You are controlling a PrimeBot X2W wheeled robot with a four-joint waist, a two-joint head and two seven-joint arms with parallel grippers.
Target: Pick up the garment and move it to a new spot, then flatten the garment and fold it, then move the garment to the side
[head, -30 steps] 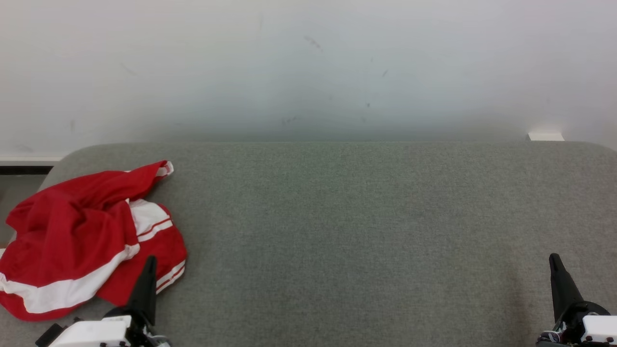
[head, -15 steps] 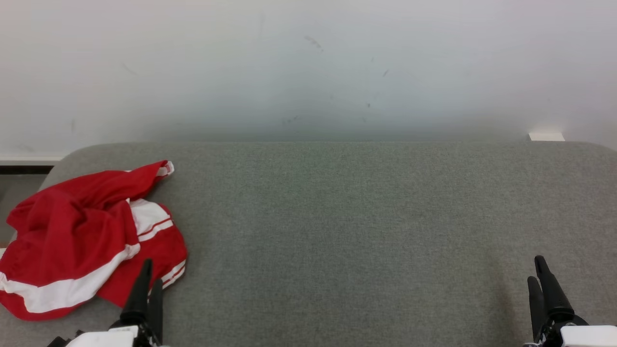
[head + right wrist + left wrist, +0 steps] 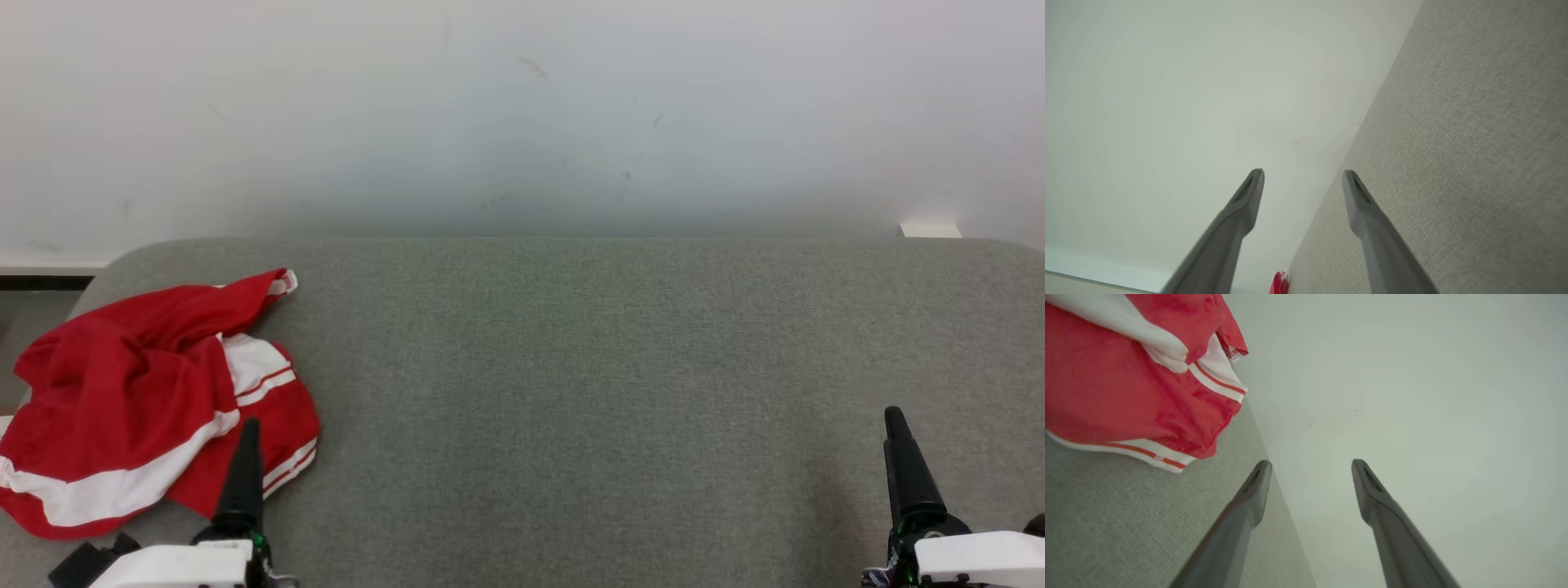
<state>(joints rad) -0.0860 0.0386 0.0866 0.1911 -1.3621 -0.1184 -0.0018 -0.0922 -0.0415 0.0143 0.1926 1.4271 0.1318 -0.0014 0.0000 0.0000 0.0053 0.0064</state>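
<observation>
Red garment (image 3: pixel 122 392) runs off-frame leftward; left gripper (image 3: pixel 1310 464) and right gripper (image 3: pixel 1302 173) gape empty

The garment (image 3: pixel 122 392) is red fabric with white bands and thin red trim stripes. It is crumpled in a loose heap, not folded. It lies at the left end of the grey fabric-covered table (image 3: pixel 571 367) before me.

Head view: garment (image 3: pixel 122 408) cropped at L edge, hem partly behind left gripper (image 3: pixel 247 430).
</observation>
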